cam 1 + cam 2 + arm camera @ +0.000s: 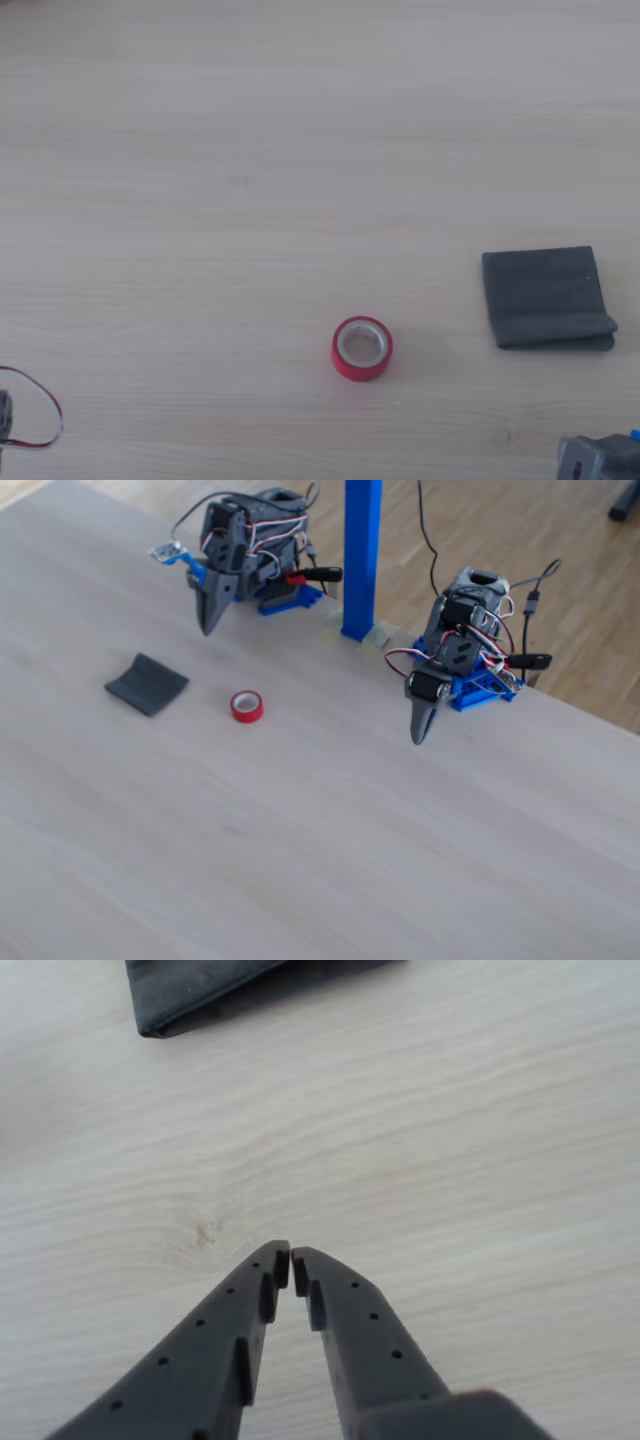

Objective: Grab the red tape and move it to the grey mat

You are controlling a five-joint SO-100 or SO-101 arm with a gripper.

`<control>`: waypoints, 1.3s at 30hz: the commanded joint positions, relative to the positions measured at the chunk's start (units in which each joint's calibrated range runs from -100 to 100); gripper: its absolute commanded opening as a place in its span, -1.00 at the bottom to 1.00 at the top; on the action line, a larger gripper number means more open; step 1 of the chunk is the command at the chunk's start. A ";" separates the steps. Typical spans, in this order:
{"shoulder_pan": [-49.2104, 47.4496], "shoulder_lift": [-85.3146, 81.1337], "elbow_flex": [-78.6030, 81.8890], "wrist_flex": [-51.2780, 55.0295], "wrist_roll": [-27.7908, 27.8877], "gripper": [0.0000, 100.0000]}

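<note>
Red tape (362, 348) lies flat on the pale wooden table (250, 150), low and centre in the other view, well apart from the grey mat (547, 297) at the right. In the wrist view, the gripper (291, 1260) hangs over bare wood, jaws clenched on nothing, the mat's corner (190, 990) at the upper left.
</note>
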 commanded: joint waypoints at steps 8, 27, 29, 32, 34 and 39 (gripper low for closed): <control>-0.27 -0.75 1.87 0.58 1.40 -0.95; -1.80 -0.09 0.88 0.33 1.66 -0.94; -2.43 0.33 -0.93 0.33 1.66 -0.93; -2.97 4.06 -5.81 0.33 2.24 -0.83; -2.97 8.96 -10.06 0.33 3.18 -0.78; -5.41 23.74 -22.35 0.33 3.23 -0.77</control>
